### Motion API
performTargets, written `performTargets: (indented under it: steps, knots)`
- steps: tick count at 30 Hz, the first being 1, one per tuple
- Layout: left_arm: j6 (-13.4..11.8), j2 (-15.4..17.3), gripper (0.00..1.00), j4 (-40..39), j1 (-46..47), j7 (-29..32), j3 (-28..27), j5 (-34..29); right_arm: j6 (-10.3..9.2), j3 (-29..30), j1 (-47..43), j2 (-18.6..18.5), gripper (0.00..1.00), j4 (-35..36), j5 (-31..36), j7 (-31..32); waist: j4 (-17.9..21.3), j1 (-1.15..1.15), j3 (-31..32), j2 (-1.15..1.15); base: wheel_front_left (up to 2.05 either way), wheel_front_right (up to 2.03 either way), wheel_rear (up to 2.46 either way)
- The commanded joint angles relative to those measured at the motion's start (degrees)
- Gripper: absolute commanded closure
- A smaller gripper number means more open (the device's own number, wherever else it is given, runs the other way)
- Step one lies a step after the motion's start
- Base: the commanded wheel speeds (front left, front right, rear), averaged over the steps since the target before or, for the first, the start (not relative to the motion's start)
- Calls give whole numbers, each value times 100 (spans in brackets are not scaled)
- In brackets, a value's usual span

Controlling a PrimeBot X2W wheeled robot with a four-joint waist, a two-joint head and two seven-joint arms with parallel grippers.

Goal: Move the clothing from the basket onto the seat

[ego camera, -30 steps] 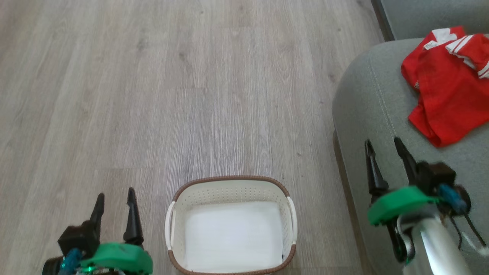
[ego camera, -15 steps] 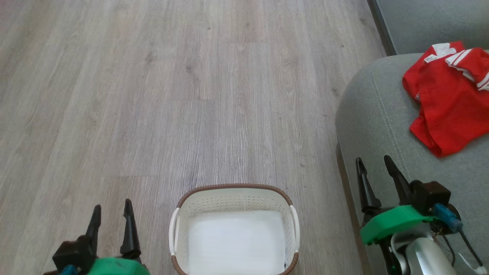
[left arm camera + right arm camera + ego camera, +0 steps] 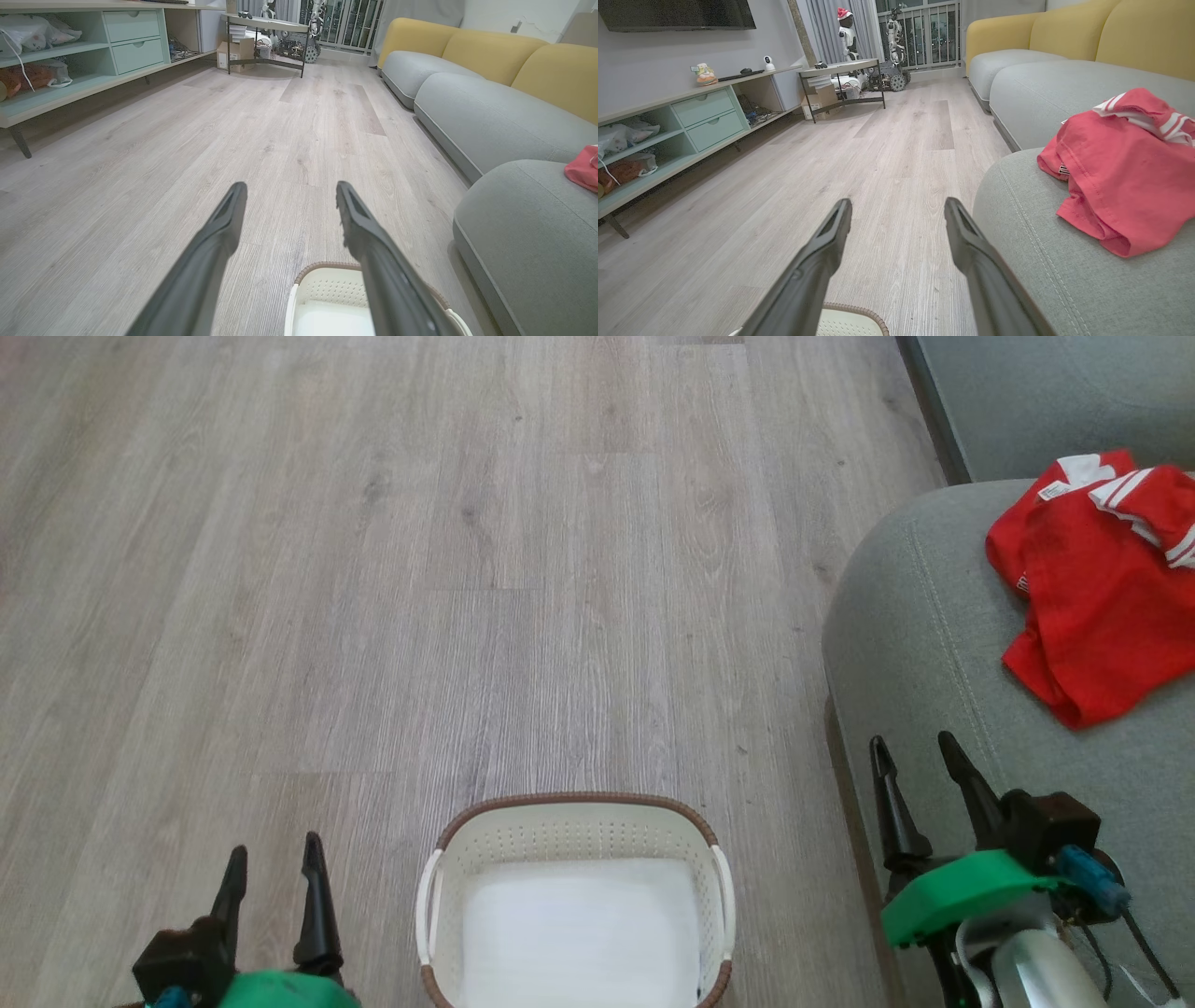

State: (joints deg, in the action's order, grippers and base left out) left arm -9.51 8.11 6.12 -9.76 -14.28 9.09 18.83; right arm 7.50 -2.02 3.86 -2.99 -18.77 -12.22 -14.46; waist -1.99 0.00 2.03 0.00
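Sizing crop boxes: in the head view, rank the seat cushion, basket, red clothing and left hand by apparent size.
1. seat cushion
2. basket
3. red clothing, close to the basket; the frame edge crops both
4. left hand

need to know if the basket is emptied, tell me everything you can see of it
The basket is a small oval tub of cream perforated plastic with a brown woven-look rim and a white handle on each side. It stands upright on the wood floor, apart from the sofa seat. Its white bottom shows bare; the head view cuts off its near end.
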Motion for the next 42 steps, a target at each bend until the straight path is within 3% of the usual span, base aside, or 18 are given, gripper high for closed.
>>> performTargets:
  steps: [1, 15, 16, 20, 42]
  knots:
    - [40, -2, 0, -141, 184, -72, -216, -62, -1, -132, 142, 11, 0, 156, -48, -53, 0, 0, 3, 0, 0, 0, 0]
    - [118, -40, 0, -32, 180, -72, -242, -133, -1, -134, 110, 11, 0, 86, -52, -53, 14, 0, 25, 0, 0, 0, 0]
    - [97, -55, 100, 159, 1, 9, -27, -48, 1, -7, -1, 0, 100, -110, -45, 2, 12, 0, 27, 0, 0, 0, 0]
    - [103, -128, 100, 473, -60, 27, -13, -2, 1, -10, -121, 0, 100, -415, -92, 35, 14, 0, 26, 0, 0, 0, 0]
    - [372, -185, 100, 540, 224, 364, -262, 1247, 1, 134, -65, 2, 100, -262, -1426, 381, 45, 0, -15, 0, 0, 0, 0]
